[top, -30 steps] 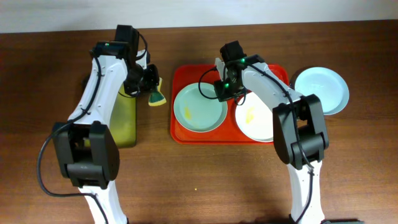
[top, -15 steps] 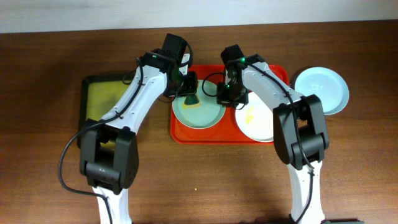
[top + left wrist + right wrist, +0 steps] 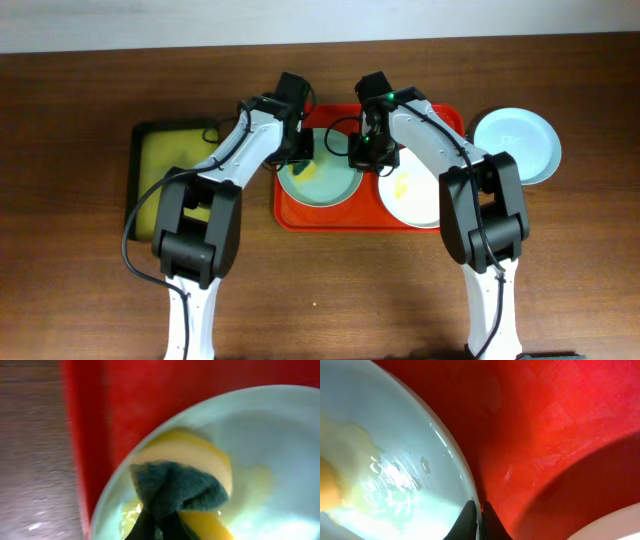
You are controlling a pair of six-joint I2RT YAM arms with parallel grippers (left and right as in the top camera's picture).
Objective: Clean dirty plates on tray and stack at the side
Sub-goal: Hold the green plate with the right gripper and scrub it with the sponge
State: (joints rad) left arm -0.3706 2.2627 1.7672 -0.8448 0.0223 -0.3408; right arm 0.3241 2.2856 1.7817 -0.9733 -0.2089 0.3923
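Overhead, both arms meet over the red tray [image 3: 290, 215] on the table [image 3: 80, 280], at the blue-green plate [image 3: 325, 188] beside the white plate [image 3: 415, 195]. Only the wrist views show the grips: the left pincer [image 3: 159, 522] pinches a sponge [image 3: 182, 485] against the plate's yellow smears, and the right pincer [image 3: 479, 512] nips its rim.

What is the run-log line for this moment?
left gripper: holds sponge on blue-green plate | right gripper: pinches its rim | white plate: smeared, on tray | third plate: beside tray
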